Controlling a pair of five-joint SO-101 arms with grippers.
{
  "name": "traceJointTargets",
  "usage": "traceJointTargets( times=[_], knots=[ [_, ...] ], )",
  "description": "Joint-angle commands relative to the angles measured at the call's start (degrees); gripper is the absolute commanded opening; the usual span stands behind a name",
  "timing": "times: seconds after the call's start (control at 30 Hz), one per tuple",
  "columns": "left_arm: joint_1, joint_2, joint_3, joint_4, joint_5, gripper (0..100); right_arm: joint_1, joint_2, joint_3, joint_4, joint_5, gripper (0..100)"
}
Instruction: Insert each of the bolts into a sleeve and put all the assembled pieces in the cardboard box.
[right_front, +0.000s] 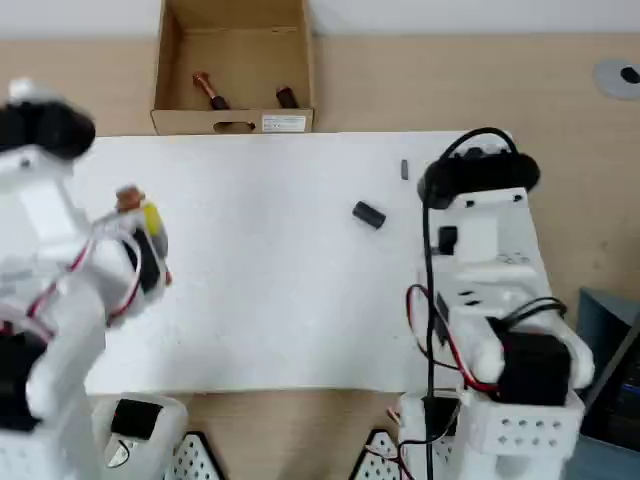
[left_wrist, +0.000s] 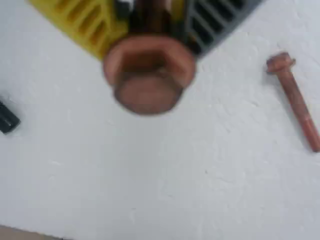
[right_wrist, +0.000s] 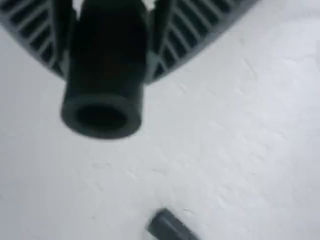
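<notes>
My left gripper (left_wrist: 150, 20) is shut on a copper bolt (left_wrist: 148, 75), its hex head pointing at the camera, held between a yellow finger (left_wrist: 80, 22) and a dark one. In the high view this gripper (right_front: 140, 232) hangs over the left edge of the white sheet, the bolt head (right_front: 128, 198) sticking out. A second bolt (left_wrist: 295, 100) lies on the sheet. My right gripper (right_wrist: 107, 45) is shut on a black sleeve (right_wrist: 102, 95), open end outward. Another sleeve (right_front: 368, 214) lies loose mid-sheet. The cardboard box (right_front: 233, 122) stands at the back.
Inside the box lie a copper bolt with a dark sleeve (right_front: 210, 92) and another dark piece (right_front: 287, 97). The right arm (right_front: 480, 175) stands over the sheet's right side. A small grey piece (right_front: 404, 170) lies left of it. The white sheet (right_front: 270, 300) covers the table's middle.
</notes>
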Motion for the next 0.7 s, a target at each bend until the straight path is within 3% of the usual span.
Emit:
traceJointTargets(
  times=[0.0, 0.17, 0.33, 0.43, 0.67],
  knots=[
    [0.2, -11.5, 16.0, -7.7, -0.4, 0, -6.5, -0.3, 2.2, -4.0, -4.0, 0.9],
    [0.2, -29.7, 36.9, -17.7, 0.0, 0, -14.6, -0.3, 4.7, -9.5, -5.3, 0.9],
    [0.2, -45.0, 51.6, -22.1, 0.5, 0, -19.7, -0.3, 8.5, -15.4, -5.2, 0.9],
    [0.1, -52.0, 56.9, -23.4, 3.5, 0, -23.8, -0.3, 10.6, -18.5, -5.0, 0.9],
    [0.1, -51.1, 58.3, -30.2, 14.6, 0, -35.7, -0.3, 15.9, -25.6, -5.0, 0.9]
  ],
)
